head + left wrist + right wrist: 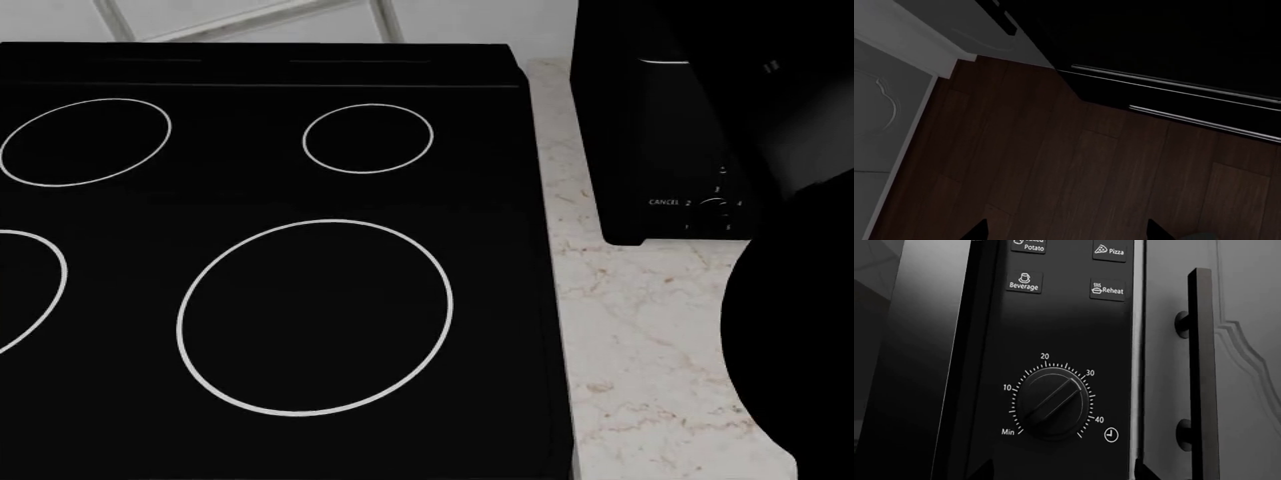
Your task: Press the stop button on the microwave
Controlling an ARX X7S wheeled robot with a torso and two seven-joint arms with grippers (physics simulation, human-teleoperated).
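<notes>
The microwave (1054,360) fills the right wrist view, very close up. Its black control panel (1061,330) shows a round timer knob (1054,402) with white numbers around it. The knob's line points up toward 30. Above the knob are small buttons that say Beverage (1023,282), Reheat (1107,290), Pizza (1109,250) and a cut-off one ending in Potato (1029,245). No stop button can be seen here; the top of the panel runs out of the picture. Beside the panel is the dark microwave door (907,360). On the other side stands a pale cabinet door (1247,340) with a long dark handle (1202,375).

Only two dark tips of the right gripper (1057,472) peek in at the picture's edge, apart from each other, so it looks open.

The left gripper (1067,232) also shows just two dark tips, spread apart, with nothing between them. It hangs over a dark wood floor (1054,165), near a black oven front with shiny bars (1201,105) and a pale cabinet (894,75).

In the head view there is a black stovetop (267,250) with white rings, a light stone counter (641,340), and a black toaster (667,130) with the word CANCEL. A big dark blur (801,340) covers the right side; it is too dark to make out.
</notes>
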